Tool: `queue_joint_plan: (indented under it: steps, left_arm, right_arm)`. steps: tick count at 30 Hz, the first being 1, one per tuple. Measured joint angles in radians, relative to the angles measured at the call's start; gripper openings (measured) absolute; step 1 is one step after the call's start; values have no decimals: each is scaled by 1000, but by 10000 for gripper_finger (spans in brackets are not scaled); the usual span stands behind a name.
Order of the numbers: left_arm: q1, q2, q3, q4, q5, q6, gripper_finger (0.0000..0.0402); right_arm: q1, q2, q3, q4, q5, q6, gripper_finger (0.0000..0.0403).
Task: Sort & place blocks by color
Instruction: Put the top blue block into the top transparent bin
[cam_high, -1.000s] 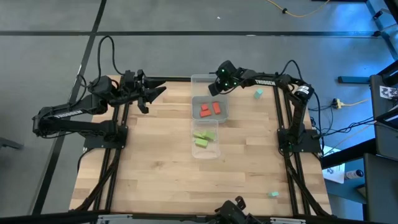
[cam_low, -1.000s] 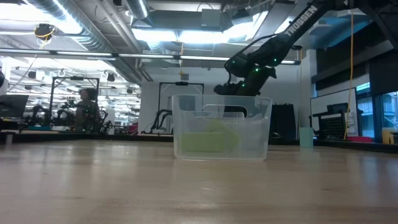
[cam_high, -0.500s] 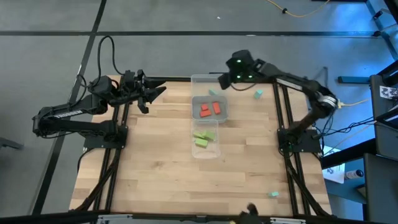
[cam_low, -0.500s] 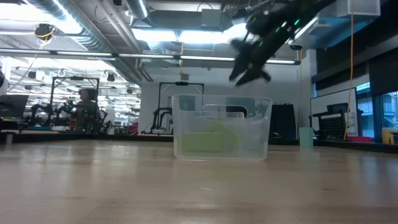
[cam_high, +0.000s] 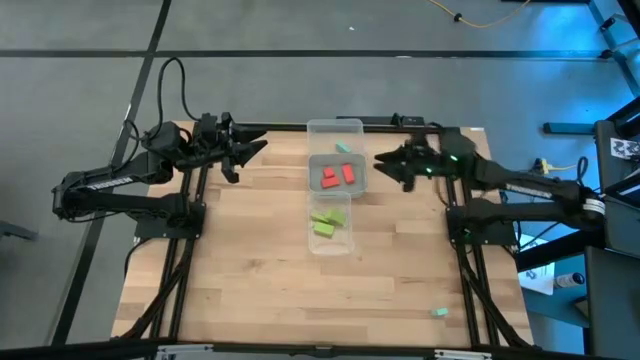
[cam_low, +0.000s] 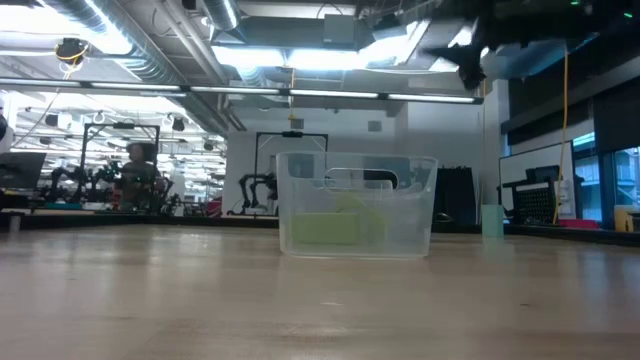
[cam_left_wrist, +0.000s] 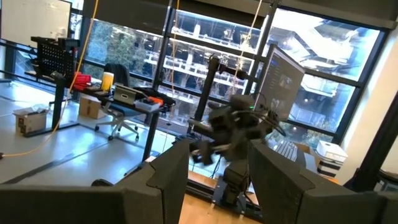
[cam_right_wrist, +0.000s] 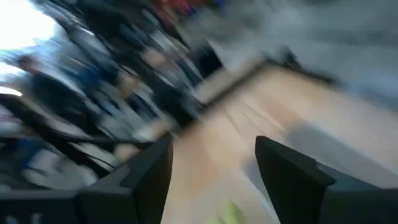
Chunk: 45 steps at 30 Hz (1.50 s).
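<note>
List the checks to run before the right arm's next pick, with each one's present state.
1. Right gripper beside the trays, jaws apart, nothing held: ok.
2. Left gripper at the table's far left, away from the trays: ok.
3. Red blocks together in the middle tray: ok.
4. Lime blocks together in the near tray: ok.
5. All mint pieces sorted: not ok. A loose mint block lies near the front right edge.
6. Another mint block stands right of the trays: not ok.

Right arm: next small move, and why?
Probably swing the right gripper, open and empty, over to the teal block lying loose near the table corner; the red blocks and lime blocks already sit in the trays.
</note>
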Motion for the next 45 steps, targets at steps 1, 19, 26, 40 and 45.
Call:
queue_joint_plan:
  steps: [1, 19, 26, 40, 45]
  left_arm:
    - [0, 0, 0, -2, 0, 0, 157]
    - [0, 0, 0, -2, 49, -10, 157]
    - [0, 0, 0, -2, 49, -10, 157]
    - [0, 0, 0, -2, 48, -10, 157]
    - [0, 0, 0, -2, 48, -10, 157]
  right_arm:
    - [18, -30, -34, 87, -4, 5, 232]
    - [109, -136, -124, 358, 41, -119, 232]
    - [109, -136, -123, 338, 111, -114, 232]
    - [17, 224, 353, -963, 1001, 328, 227]
    - [-28, 336, 306, -933, 1024, 596, 227]
